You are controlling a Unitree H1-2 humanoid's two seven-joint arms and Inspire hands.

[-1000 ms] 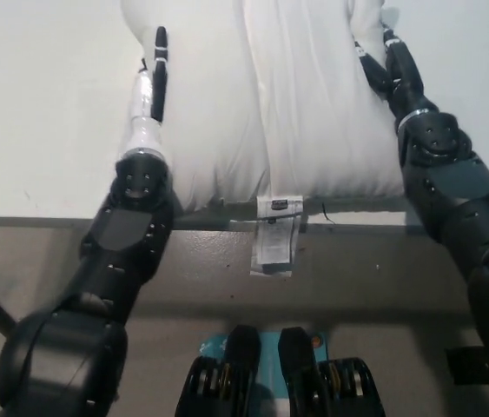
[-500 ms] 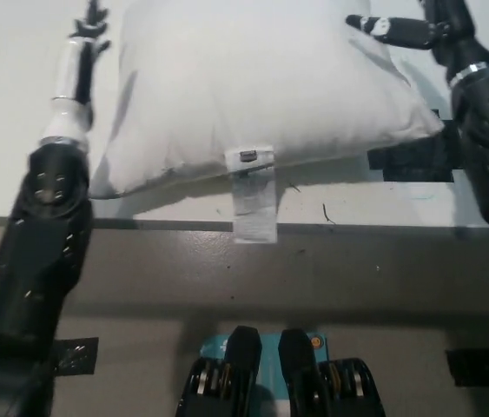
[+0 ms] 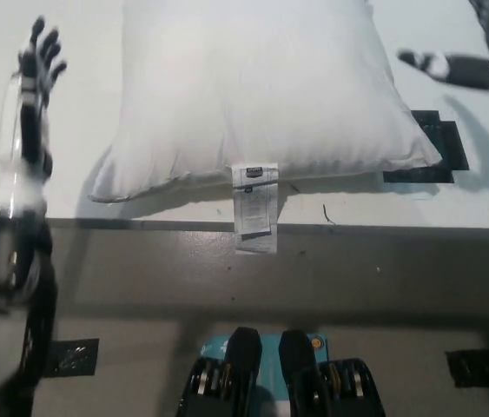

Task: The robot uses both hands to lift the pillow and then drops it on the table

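Lying flat on the counter (image 3: 70, 39), the pillow (image 3: 257, 87) is flanked by the left robot hand (image 3: 36, 56) at 9 o'clock and right robot hand (image 3: 452, 67) at 3 o'clock, both spread open and empty

Left hand (image 3: 36, 54): raised off the pillow's (image 3: 261, 87) left side, well apart from it, fingers spread and pointing up-frame, holding nothing. Forearm runs straight down toward the lower-left corner, motion-blurred near the elbow.

Right hand (image 3: 452, 66): off the pillow's right side, clear of it, one finger extended toward the pillow, rest of the hand cut by the frame edge. Not gripping anything. Right arm mostly out of view at the right edge.
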